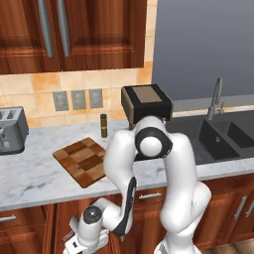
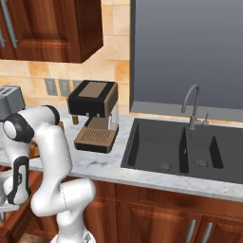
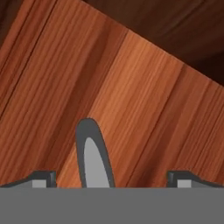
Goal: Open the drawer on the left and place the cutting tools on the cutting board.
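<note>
fingers (image 3: pixel 111 179) spread wide, low at 6 o'clock over the red-brown inside of the open drawer (image 3: pixel 109 100), a grey cutting tool lying between them, likely lining up a grasp. cutting board (image 1: pixel 84 159) waits bare on the surface (image 1: pixel 30 178) at 9 o'clock; a cutting tool in view inside the drawer.

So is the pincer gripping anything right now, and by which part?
Nothing is held. In the hand view the pincer is open, its tips apart on either side of a grey cutting tool, which lies between them in the open drawer ungripped.
</note>
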Motion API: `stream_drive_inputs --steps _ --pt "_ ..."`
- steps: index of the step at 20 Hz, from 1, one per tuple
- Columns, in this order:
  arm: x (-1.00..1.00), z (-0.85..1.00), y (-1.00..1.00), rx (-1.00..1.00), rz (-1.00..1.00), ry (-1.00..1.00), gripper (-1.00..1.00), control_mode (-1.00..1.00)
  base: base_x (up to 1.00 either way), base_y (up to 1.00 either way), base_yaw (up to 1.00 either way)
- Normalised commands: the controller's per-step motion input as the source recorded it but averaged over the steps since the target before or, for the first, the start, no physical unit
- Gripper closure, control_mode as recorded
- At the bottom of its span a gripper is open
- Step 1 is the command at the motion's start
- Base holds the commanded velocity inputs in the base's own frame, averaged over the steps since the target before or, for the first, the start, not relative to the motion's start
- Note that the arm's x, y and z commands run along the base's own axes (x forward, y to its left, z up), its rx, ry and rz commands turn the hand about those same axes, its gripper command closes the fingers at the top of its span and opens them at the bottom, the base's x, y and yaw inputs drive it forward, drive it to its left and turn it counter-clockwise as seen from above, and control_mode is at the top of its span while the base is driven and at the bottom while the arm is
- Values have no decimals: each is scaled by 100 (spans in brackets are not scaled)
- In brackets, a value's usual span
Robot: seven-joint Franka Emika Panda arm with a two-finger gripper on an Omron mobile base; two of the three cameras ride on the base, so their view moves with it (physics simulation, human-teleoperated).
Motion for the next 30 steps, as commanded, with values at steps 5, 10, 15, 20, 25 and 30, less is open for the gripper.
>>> stream_drive_inputs --steps 5,10,15,20,25,30 --pt "6 -61 47 -35 -4 0 -100 -100 0 0 0" --pt "0 -100 5 -46 0 -6 100 -100 0 0 0" --pt "0 -1 13 -4 -5 -1 100 -100 0 0 0" --pt "-5 90 8 0 -23 -15 100 -100 0 0 0" --pt "0 100 0 -1 -32 -21 100 -100 0 0 0" --pt "8 100 -4 0 -31 -21 100 -100 0 0 0"
